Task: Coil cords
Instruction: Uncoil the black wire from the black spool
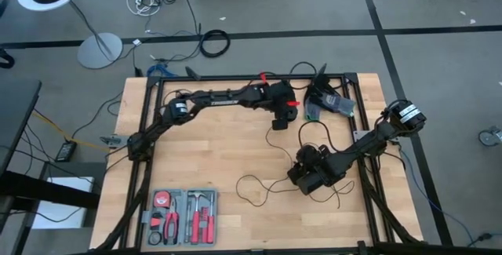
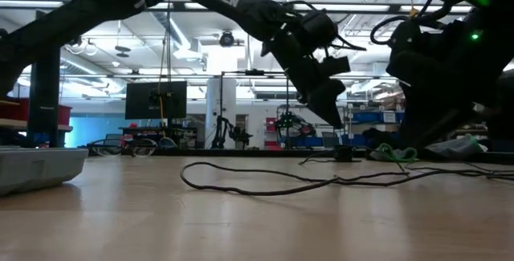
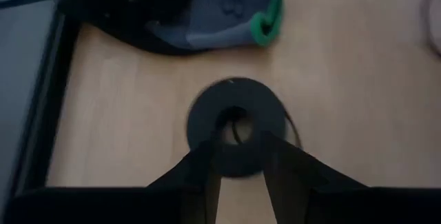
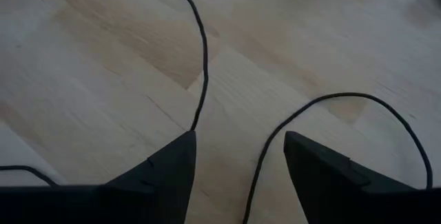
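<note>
The thin black cord (image 1: 271, 184) lies slack in loose loops on the wooden table, and it also shows in the low view (image 2: 265, 190). Its round black puck (image 3: 236, 124), which has a hole in its middle, lies flat on the table near the far edge. My left gripper (image 3: 240, 156) hangs above the puck, raised off the table (image 2: 329, 116), with its fingers a little apart. My right gripper (image 4: 240, 148) is open, low over the table at the near right (image 1: 306, 178). One strand of cord (image 4: 202, 52) runs to one fingertip and another strand passes between the fingers.
A grey and green object (image 1: 325, 102) lies at the far edge beside the puck. A tray of pliers and tools (image 1: 184, 216) sits at the near left. Black frame rails (image 1: 235, 81) run along the table's edges.
</note>
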Controlling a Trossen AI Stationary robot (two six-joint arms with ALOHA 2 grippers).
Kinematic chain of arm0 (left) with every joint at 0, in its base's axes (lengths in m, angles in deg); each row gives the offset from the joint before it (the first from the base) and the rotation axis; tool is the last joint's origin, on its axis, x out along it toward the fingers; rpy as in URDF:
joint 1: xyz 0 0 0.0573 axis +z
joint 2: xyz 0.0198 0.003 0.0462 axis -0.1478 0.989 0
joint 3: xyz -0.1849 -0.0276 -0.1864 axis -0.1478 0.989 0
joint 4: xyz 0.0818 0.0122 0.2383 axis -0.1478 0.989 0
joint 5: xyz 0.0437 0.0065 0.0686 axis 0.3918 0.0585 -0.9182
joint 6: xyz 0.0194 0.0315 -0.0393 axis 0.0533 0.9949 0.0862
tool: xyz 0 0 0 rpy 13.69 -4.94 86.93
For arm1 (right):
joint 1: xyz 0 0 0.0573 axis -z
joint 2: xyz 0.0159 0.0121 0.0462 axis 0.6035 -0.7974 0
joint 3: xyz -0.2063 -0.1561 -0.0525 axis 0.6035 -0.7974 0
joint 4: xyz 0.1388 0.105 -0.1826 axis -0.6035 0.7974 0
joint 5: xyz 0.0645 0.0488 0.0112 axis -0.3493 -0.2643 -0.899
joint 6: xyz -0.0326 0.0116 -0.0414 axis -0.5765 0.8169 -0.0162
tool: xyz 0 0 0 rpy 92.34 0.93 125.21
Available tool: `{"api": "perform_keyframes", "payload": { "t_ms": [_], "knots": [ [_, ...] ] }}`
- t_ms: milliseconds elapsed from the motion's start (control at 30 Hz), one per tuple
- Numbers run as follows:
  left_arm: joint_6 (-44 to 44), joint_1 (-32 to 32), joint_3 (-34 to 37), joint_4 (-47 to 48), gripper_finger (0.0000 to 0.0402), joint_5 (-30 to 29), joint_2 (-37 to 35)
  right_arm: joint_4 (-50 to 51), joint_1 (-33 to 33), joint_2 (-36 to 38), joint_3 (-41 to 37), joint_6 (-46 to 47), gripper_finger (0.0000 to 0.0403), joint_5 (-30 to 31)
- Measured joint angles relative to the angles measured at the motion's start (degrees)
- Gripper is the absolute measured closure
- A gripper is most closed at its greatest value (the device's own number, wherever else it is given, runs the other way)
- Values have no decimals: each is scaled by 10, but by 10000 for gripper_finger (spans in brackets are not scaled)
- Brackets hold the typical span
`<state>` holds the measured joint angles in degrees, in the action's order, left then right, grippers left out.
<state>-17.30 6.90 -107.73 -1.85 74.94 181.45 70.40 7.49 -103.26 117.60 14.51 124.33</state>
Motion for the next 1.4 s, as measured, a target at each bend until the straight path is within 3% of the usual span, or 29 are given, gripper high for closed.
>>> {"api": "perform_keyframes", "payload": {
  "t_ms": [300,500,667,833,1033,1100,1233,1400],
  "knots": [
    [48,0,-6,-77,296,-29,43,-9,0,0,0,-9,187,2],
    [59,0,-9,-57,296,-29,61,-20,0,0,0,-10,188,2],
    [25,-2,-26,83,296,-78,51,-22,0,0,0,-15,189,2],
    [-48,-4,-65,264,296,-83,40,-24,0,0,0,-16,190,-1],
    [-96,-6,-64,352,296,23,22,-31,0,0,0,-20,190,-5],
    [-103,-7,-49,353,296,60,14,-31,-1,0,0,-20,190,-7],
    [-119,-12,23,306,296,61,-25,-35,-5,0,0,-20,190,-18],
    [-157,-23,209,182,296,52,-131,-36,-15,0,0,-16,190,-21]
  ]
}}
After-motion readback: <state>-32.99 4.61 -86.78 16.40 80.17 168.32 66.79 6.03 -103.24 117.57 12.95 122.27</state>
